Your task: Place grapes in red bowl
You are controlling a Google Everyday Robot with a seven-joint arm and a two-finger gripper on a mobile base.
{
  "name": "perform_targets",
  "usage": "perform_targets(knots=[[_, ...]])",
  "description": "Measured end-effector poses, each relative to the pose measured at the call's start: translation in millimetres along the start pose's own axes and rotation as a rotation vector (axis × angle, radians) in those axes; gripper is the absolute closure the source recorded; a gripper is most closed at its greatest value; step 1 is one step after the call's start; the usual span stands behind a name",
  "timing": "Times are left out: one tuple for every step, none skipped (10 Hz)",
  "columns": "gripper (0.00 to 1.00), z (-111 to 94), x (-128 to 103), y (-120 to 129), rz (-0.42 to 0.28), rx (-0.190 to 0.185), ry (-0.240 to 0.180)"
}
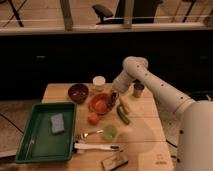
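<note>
The red bowl (100, 104) is a bright orange-red shallow bowl in the middle of the wooden table (145, 135). My gripper (114, 98) reaches down from the white arm and sits at the bowl's right rim, just above it. Its tip is a dark shape. I cannot tell the grapes apart from that dark tip, and no grapes show elsewhere on the table or inside the bowl.
A dark maroon bowl (78, 92) and a white jar (98, 82) stand behind the red bowl, with a metal can (138, 90) to the right. A yellow fruit (123, 105), green vegetable (123, 116), tomato-like fruit (93, 118), green cup (109, 131), fork (90, 134) and green tray (45, 132) lie in front.
</note>
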Motion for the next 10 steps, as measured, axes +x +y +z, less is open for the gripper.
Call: perform_targets(knots=[[0.53, 1.7, -0.5, -0.9, -0.007, -0.001, -0.002], [0.50, 2.3, -0.5, -2.0, -0.010, 0.000, -0.002], [0.42, 3.6, -0.9, -4.1, -0.015, 0.000, -0.004], [0.37, 4.4, -0.9, -5.0, -0.020, 0.000, -0.006], [0.37, 4.6, -0.4, -4.3, -0.024, 0.000, -0.007], [0.37, 5.3, 0.4, -3.5, -0.028, -0.001, -0.009], [0.37, 5.9, 0.5, -3.6, -0.030, -0.002, -0.010], [0.37, 6.4, 0.2, -3.9, -0.031, -0.002, -0.011], [0.37, 6.7, -0.2, -4.4, -0.032, -0.002, -0.011], [0.37, 6.6, 0.0, -4.2, -0.031, -0.002, -0.011]])
